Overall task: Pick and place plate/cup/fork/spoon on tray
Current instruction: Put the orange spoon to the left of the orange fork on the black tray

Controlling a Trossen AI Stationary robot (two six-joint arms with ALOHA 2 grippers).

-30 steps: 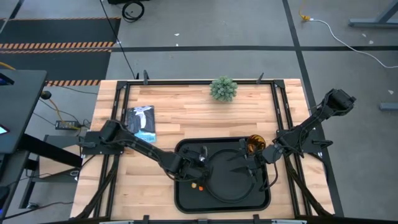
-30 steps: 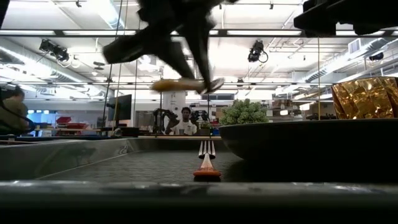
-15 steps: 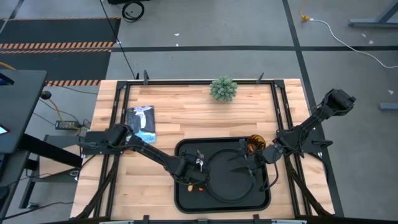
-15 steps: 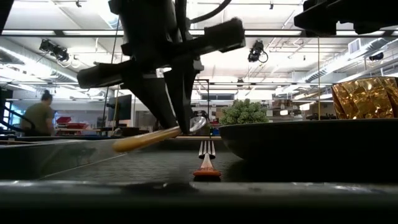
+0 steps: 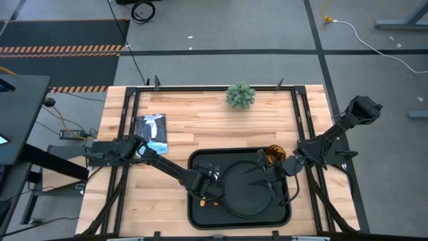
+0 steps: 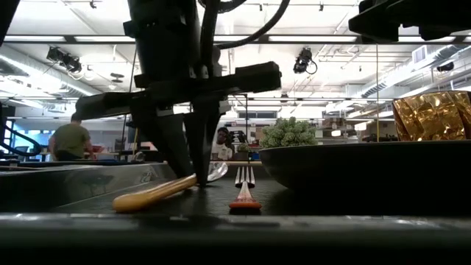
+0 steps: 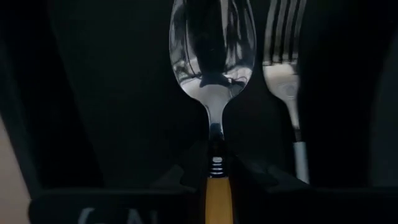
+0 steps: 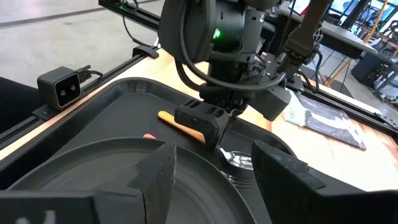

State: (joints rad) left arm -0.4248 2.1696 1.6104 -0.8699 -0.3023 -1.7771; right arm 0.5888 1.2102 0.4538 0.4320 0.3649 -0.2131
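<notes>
My left gripper [image 5: 206, 182] is shut on the spoon [image 7: 211, 56], low over the left part of the black tray [image 5: 195, 213]. The spoon has a silver bowl and an orange handle [image 6: 151, 194]. The fork [image 7: 283, 59] lies flat on the tray floor beside the spoon, between it and the round black plate [image 5: 246, 194]. The plate rests on the tray. My right gripper [image 8: 214, 180] is open and empty above the plate's right part. The amber cup [image 5: 273, 155] stands at the tray's far right corner. My left gripper pinches the spoon between its two fingers at the top of the orange handle [image 7: 215, 182], just behind the silver neck. The fingers [image 6: 185, 151] come from above, pointing down, across the spoon. The spoon is about level: its handle and bowl are both down at the tray floor.
A small green plant [image 5: 240, 95] stands at the table's far edge. A flat packet [image 5: 153, 130] lies on the wood at the far left. The tray's raised rim [image 6: 235, 224] runs along the near side. A person [image 6: 71, 140] moves in the room behind.
My left gripper has gone down toward the tray floor and slightly toward the near edge with the spoon. The spoon was level and high above the tray; it has come down, still about level, to the tray floor. My right gripper has kept still.
</notes>
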